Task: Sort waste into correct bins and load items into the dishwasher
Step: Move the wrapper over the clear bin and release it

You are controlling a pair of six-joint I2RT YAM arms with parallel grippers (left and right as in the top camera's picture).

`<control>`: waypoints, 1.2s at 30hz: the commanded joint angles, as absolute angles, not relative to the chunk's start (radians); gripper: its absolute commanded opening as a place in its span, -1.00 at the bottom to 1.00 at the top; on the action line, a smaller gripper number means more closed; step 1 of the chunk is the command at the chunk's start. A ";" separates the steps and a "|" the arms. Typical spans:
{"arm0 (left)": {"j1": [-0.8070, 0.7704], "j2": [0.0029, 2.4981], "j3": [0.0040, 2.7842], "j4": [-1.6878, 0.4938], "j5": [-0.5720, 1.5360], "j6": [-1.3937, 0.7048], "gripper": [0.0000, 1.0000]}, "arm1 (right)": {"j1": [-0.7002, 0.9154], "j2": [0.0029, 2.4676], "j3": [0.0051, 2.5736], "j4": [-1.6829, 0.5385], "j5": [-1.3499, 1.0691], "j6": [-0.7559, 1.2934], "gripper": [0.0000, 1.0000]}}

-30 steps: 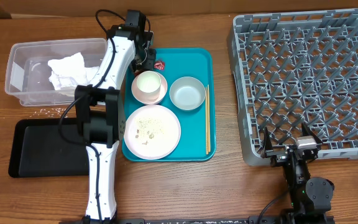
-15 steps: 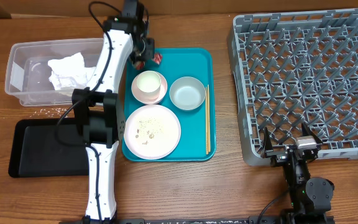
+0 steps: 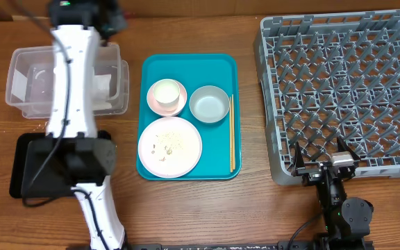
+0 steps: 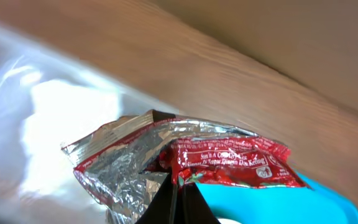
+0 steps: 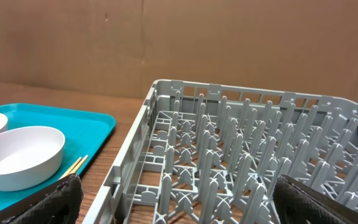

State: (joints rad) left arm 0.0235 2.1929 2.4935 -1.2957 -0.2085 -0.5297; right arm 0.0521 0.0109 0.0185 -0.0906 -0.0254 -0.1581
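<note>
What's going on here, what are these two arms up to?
The left tool is shut on a red wrapper with a silver lining, holding it up by the far corner of the clear tub. The right tool sits open at the dish rack's front edge, holding nothing. The plate with crumbs, the bowl, the cup and the chopsticks lie on the teal tray, none loaded into the rack yet.

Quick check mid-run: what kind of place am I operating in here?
Probably a lab mock-up of a dish-clearing station, not a real kitchen: a bare wooden table, a grey dish rack standing in for a dishwasher, a teal serving tray, and a plain brown backdrop.
</note>
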 commanded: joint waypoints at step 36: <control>0.176 2.288 2.419 -1.382 0.662 -0.192 -0.68 | 0.049 0.003 0.008 -0.084 -0.020 -0.158 1.00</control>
